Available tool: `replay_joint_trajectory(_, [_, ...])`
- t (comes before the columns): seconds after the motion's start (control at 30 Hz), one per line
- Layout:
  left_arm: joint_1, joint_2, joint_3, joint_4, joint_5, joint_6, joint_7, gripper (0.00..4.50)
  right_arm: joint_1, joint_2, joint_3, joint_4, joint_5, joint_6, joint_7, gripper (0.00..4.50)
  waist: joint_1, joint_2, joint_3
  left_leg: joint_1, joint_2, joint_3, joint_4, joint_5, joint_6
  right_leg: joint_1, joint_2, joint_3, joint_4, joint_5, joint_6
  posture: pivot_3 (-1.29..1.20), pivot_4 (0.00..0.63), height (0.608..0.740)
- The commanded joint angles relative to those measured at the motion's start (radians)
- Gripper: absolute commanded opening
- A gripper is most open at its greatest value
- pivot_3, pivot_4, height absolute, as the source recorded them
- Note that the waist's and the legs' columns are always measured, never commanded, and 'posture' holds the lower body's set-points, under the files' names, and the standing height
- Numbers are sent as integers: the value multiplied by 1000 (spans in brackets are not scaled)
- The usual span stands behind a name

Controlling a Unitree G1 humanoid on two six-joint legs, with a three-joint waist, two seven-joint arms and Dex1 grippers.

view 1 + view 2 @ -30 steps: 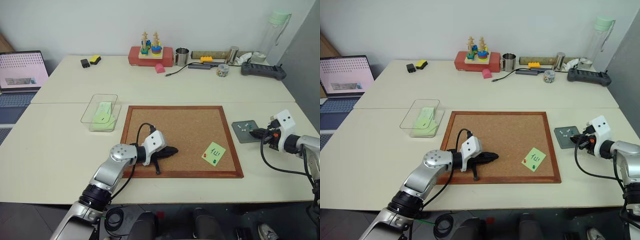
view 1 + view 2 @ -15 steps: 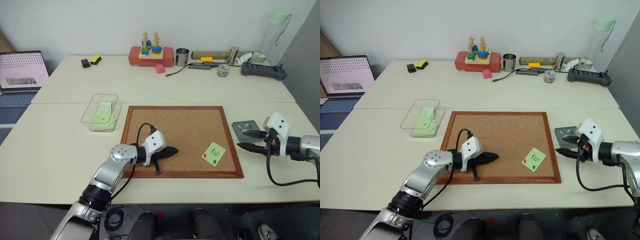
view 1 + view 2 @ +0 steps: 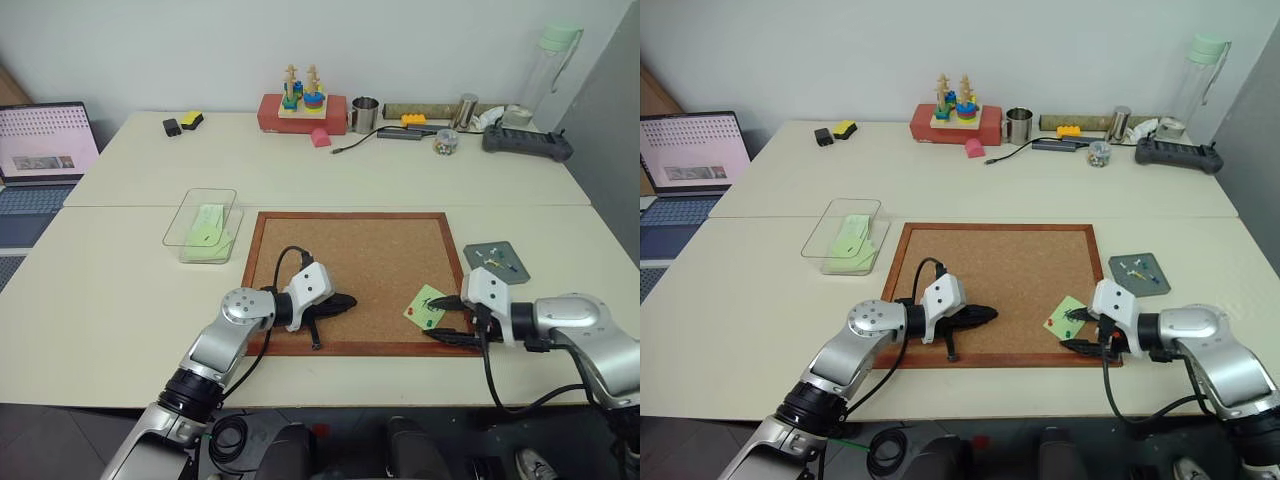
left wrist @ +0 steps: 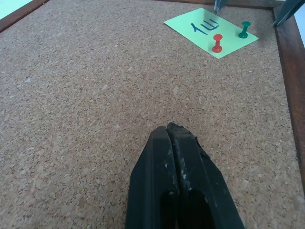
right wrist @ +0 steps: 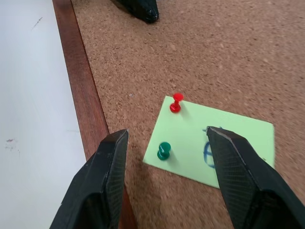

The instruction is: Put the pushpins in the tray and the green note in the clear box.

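The green note (image 3: 427,305) lies pinned at the near right corner of the cork board (image 3: 350,250). Two pushpins stand in it, one red (image 5: 176,102) and one green (image 5: 164,150). My right gripper (image 3: 437,317) is open just over the note's near edge, one finger on each side of the green pin, touching nothing. My left gripper (image 3: 350,300) rests shut on the cork at the board's near middle, empty. The grey tray (image 3: 512,270) sits right of the board with small pins in it. The clear box (image 3: 178,228) stands left of the board with pale green notes inside.
An open laptop (image 3: 40,140) is at the far left. Along the back edge stand a red block with a stacking toy (image 3: 300,105), a metal cup (image 3: 364,113), a jar of pins (image 3: 445,142), a black controller (image 3: 525,140) and a tall bottle (image 3: 545,70).
My right gripper has swung left and nearer, from the grey tray to the green note, and opened wider on the way. The left arm has not moved.
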Motion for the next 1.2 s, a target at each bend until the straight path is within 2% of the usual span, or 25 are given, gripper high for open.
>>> replay_joint_trajectory(0.03, [22,8,-25,9,26,16,-10,0,-9,3,-11,12,-6,-37,-2,2540,0,0,0,0,0,0,0,0,0,0,0,0,0,0,0,0,150,740])
replay_joint_trajectory(0.13, [27,13,-22,4,26,16,-9,0,-3,5,-12,29,-12,-55,1,2034,0,0,0,0,0,0,0,0,0,0,0,0,0,0,0,0,150,740])
replay_joint_trajectory(0.4, [30,17,-19,3,29,17,-10,0,6,7,-2,49,-24,-88,7,174,-3,0,0,0,0,0,0,0,0,0,0,0,0,0,0,0,150,740])
replay_joint_trajectory(0.43, [31,17,-19,1,29,18,-10,0,9,7,0,50,-25,-93,8,74,-3,0,0,1,0,0,0,0,0,0,0,0,0,0,0,0,150,740])
replay_joint_trajectory(0.67, [34,23,-16,2,33,17,-13,0,24,10,-11,18,8,-90,18,74,-3,0,0,1,0,0,0,0,0,0,0,0,0,0,0,0,150,740])
replay_joint_trajectory(1.2, [28,25,-17,15,41,4,-14,0,50,21,-178,-62,206,48,-21,74,-2,0,0,1,0,0,0,0,0,0,0,0,0,0,0,0,150,740])
